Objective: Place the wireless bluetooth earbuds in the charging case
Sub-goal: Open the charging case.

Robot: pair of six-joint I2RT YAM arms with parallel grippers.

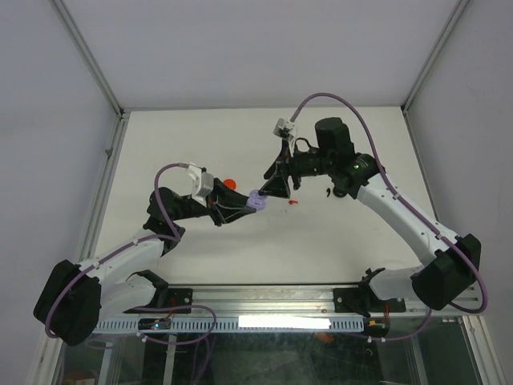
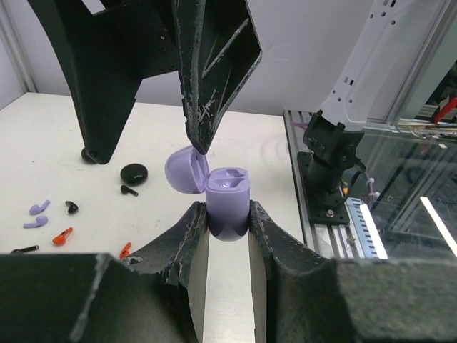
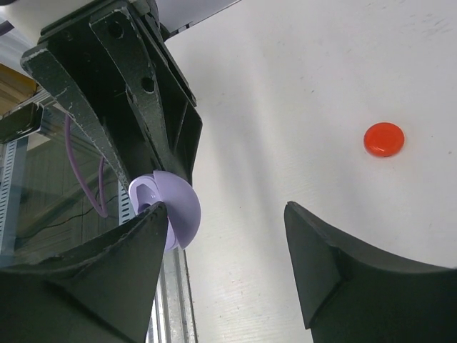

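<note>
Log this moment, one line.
left claw: shut on lilac case, lid open | right claw: open, one finger at lid | earbuds: loose on table, none seen in case

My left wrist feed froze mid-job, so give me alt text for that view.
The left gripper clamps an open lilac case, its sockets looking empty. The open right gripper hangs above, one fingertip at the raised lid. Loose earbuds, lilac, black and red, and a black disc lie on the table behind.
</note>
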